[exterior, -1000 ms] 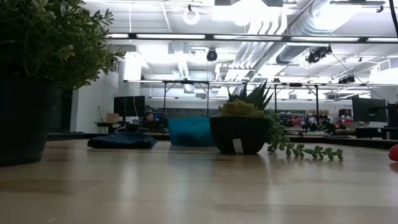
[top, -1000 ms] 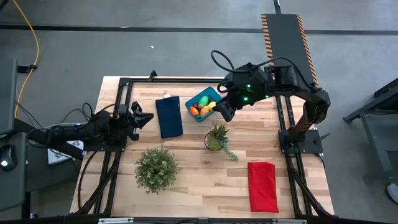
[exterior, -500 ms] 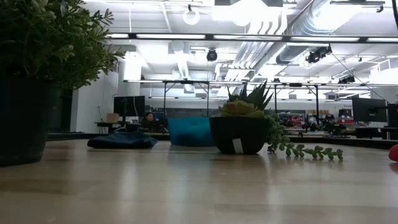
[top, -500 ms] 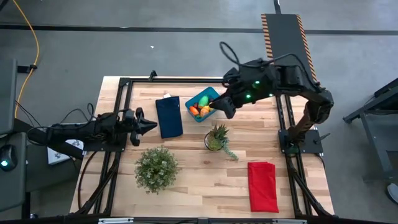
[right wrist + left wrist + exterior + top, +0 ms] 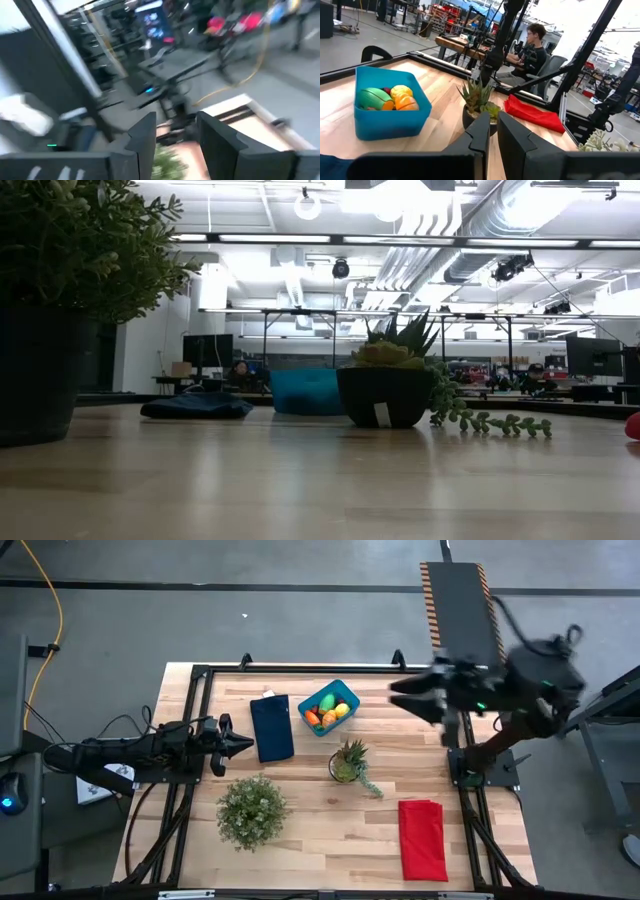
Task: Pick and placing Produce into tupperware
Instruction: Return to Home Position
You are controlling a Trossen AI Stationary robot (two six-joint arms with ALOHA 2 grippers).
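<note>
**Produce loaded in the tupperware; both grippers empty.**

The left gripper sat low at the table's left side, its fingers drawn together to a thin slit and holding nothing, just beside the dark blue cloth. Right of the cloth, near the back edge, the tupperware held green, orange and yellow pieces. The right gripper hung over the table's back right area, well apart from the tupperware, with its fingers spread and nothing between them.
</note>
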